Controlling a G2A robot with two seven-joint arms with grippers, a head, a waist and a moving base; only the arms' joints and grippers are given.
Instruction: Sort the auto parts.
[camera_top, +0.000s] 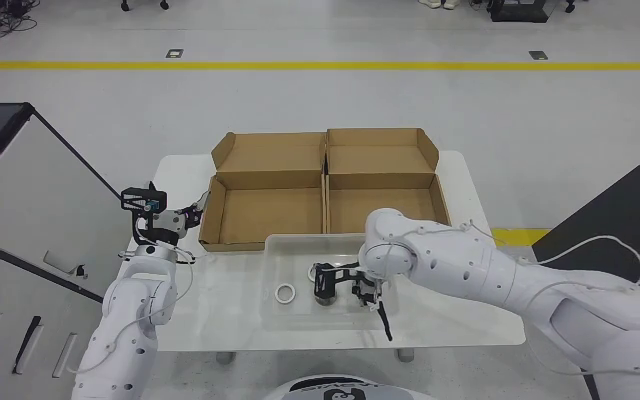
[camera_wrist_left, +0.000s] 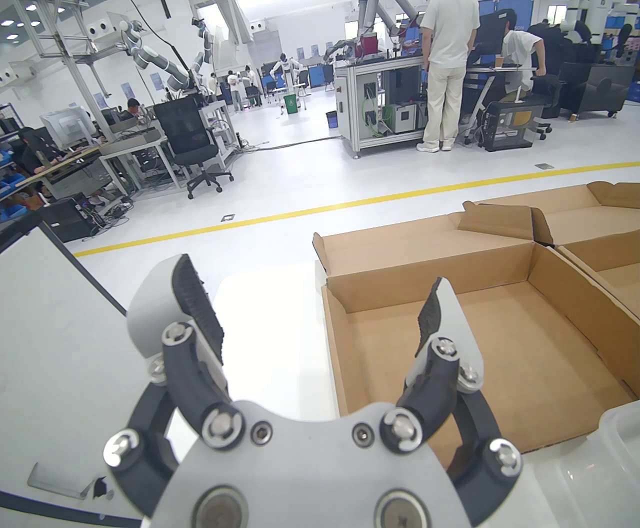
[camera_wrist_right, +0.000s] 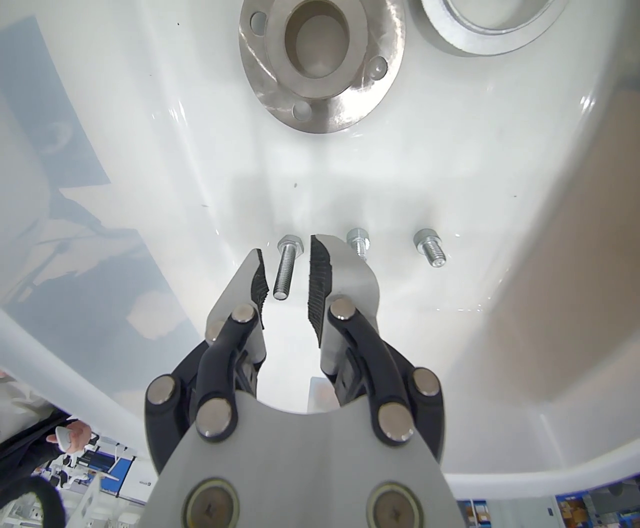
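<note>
A silver bolt (camera_wrist_right: 286, 270) lies on the floor of the white plastic tray (camera_wrist_right: 150, 150), between the fingers of my right gripper (camera_wrist_right: 285, 250). That gripper is open, with a thin gap on each side of the bolt. A second bolt (camera_wrist_right: 361, 242) is partly hidden behind one finger, and a third bolt (camera_wrist_right: 431, 247) lies beside it. Farther ahead rest a metal flange (camera_wrist_right: 320, 60) and a metal ring (camera_wrist_right: 490, 25). From above, my right gripper (camera_top: 364, 295) sits low inside the tray (camera_top: 300, 320). My left gripper (camera_wrist_left: 315, 280) is open and holds nothing, beside the left cardboard box (camera_wrist_left: 560, 280).
Two open cardboard boxes (camera_top: 265, 215) (camera_top: 385, 208) stand side by side behind the tray, flaps raised at the back. A white ring (camera_top: 285, 293) lies in the tray to the left of the right gripper. My left gripper (camera_top: 193, 213) hovers at the table's left edge.
</note>
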